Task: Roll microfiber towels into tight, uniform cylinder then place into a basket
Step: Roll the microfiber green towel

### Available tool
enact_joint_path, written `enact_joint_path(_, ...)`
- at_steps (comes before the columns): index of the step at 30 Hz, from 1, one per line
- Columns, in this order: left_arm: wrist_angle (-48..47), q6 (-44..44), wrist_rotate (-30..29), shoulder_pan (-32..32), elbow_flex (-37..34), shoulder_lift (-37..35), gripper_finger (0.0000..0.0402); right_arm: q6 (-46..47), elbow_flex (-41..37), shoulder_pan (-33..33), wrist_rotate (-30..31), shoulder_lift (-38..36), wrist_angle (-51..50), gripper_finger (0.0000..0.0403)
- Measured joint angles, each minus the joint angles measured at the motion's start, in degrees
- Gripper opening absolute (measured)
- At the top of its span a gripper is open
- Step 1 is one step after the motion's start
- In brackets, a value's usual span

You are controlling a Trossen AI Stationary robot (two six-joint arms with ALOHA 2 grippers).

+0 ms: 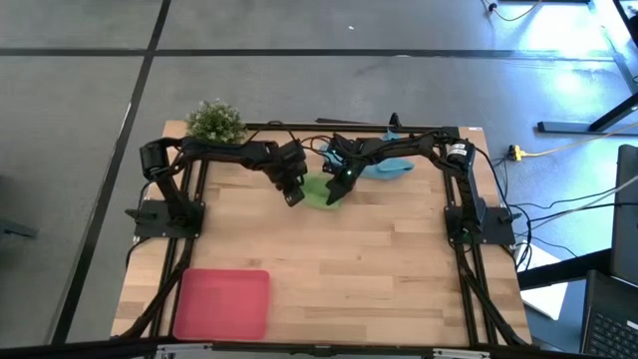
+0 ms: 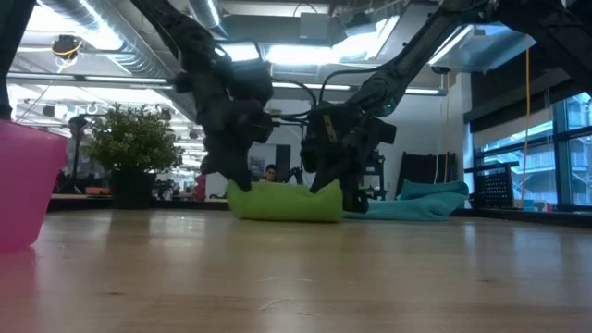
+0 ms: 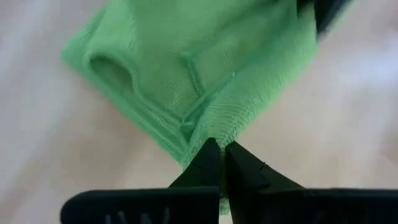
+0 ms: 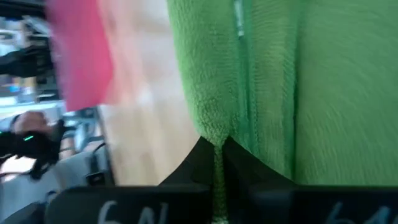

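The lime green towel (image 1: 321, 192) lies bunched and folded on the far middle of the table, between my two grippers. My left gripper (image 1: 295, 195) is shut on its left end and my right gripper (image 1: 339, 185) is shut on its right end. In the low view the green towel (image 2: 282, 204) rests on the wood by its middle, with both ends turned up. The light blue towel (image 1: 391, 168) lies crumpled on the table behind my right arm. The pinkish-red basket (image 1: 221, 304) stands at the near left corner. My left gripper pinches a hemmed corner (image 3: 214, 132) at the green towel's left end between its two fingers, slanting down from the left. Folded layers spread out beyond the fingertips (image 3: 210, 154). That end is raised a little; the middle stays on the table. My right gripper pinches an edge fold (image 4: 214, 138) at the green towel's right end between its two fingers, slanting down from the far right. The cloth runs down between the fingertips (image 4: 200, 152). This end (image 2: 326, 188) is raised slightly, and the rest lies on the wood.
A small bushy green plant (image 1: 214, 122) stands at the far left corner. Bare wood (image 1: 379, 269) stretches between the towels and the near edge. The arms' black frames (image 1: 469, 214) run along both sides of the table.
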Motion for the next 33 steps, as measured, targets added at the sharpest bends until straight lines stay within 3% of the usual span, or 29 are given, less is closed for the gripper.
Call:
enact_joint_path(6, -4.9, 1.0, 8.1, -1.9, 0.1, -0.1, 0.0, 1.0, 0.0, 1.0, -7.9, 0.0, -0.6, 0.0013)
enact_joint_path(16, -5.2, -4.4, 9.5, -5.3, 0.1, -0.1, 0.0, 8.9, 0.0, 2.3, -3.7, 0.0, -2.4, 0.0013)
enact_joint_path(22, -5.2, -7.0, 13.8, -8.0, 0.1, -0.1, 0.0, 8.2, 0.1, 3.7, -9.0, 0.0, -5.8, 0.0013)
enact_joint_path(24, -4.9, -7.2, 13.3, -8.7, 0.1, -0.1, 0.0, 7.8, 0.1, 4.4, -8.2, 0.0, -6.4, 0.0013)
enact_joint_path(28, -3.9, -9.0, 6.8, -9.8, 0.0, 0.0, 0.0, 11.3, 0.1, 5.0, -1.4, 0.0, -6.5, 0.0013)
enact_joint_path(33, -3.0, -9.1, 4.8, -10.1, 0.0, 0.0, 0.0, 13.4, 0.1, 5.3, 1.6, 0.0, -6.7, 0.0013)
